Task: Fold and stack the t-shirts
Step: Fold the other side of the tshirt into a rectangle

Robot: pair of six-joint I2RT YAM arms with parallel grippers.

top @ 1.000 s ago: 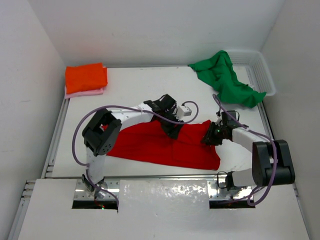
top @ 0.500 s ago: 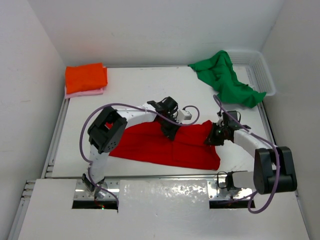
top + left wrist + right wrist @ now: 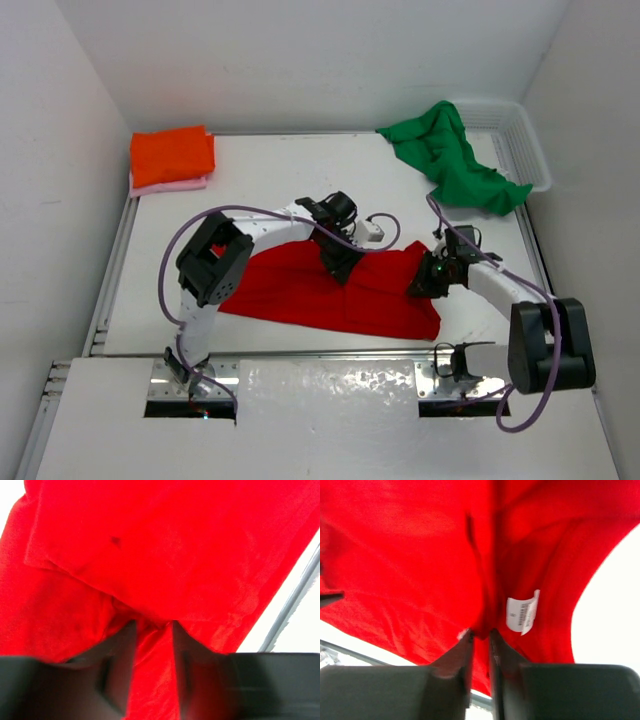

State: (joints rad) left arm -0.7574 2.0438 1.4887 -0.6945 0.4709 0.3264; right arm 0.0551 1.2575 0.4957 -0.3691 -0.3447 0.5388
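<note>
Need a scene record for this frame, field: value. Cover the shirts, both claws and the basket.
red t-shirt: spread on the table, in front of the arms
left claw: slightly open, at a fold in the middle of the red t-shirt
right claw: shut on the red t-shirt, beside its white label
orange t-shirt: folded, far left corner, on top of the pink t-shirt
green t-shirt: crumpled, spilling out of the basket
basket: far right corner

Shows a white table (image 3: pixel 260 170) bearing 1 red t-shirt (image 3: pixel 290 290) near the front, 1 pink t-shirt (image 3: pixel 170 185) under 1 folded orange t-shirt (image 3: pixel 172 155) far left, and 1 green t-shirt (image 3: pixel 450 160) spilling from 1 white basket (image 3: pixel 525 150) far right.
</note>
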